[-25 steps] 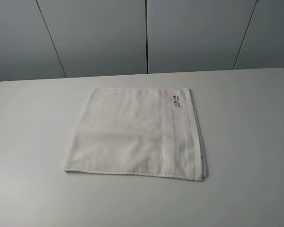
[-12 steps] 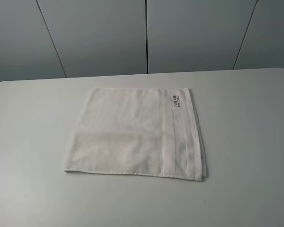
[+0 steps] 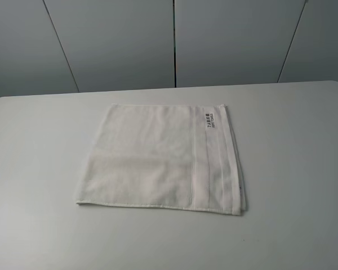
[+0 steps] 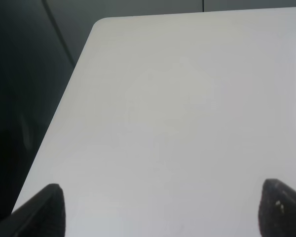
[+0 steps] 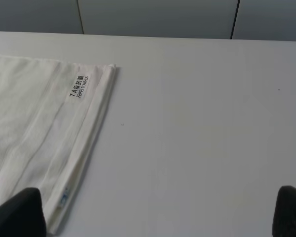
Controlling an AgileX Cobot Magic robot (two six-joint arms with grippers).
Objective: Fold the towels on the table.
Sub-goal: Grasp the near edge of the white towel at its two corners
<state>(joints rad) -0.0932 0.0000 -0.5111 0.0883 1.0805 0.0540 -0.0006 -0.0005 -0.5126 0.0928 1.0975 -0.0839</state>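
Observation:
The white towel [image 3: 158, 160] lies flat in the middle of the white table [image 3: 296, 140], folded over into layers, with its border band and small dark-printed label [image 3: 209, 120] along its right side. Neither arm shows in the exterior high view. In the right wrist view the towel's right edge [image 5: 34, 128] and label [image 5: 79, 87] show ahead of my right gripper [image 5: 155, 217], which is open and empty above bare table beside the towel. My left gripper [image 4: 163, 212] is open and empty over the table's left part [image 4: 187, 123]; only a thin sliver of the towel shows at the right border of that view.
Grey wall panels [image 3: 174, 39] stand behind the table's far edge. The table's rounded far left corner [image 4: 101, 22] and left edge show in the left wrist view, with dark floor beyond.

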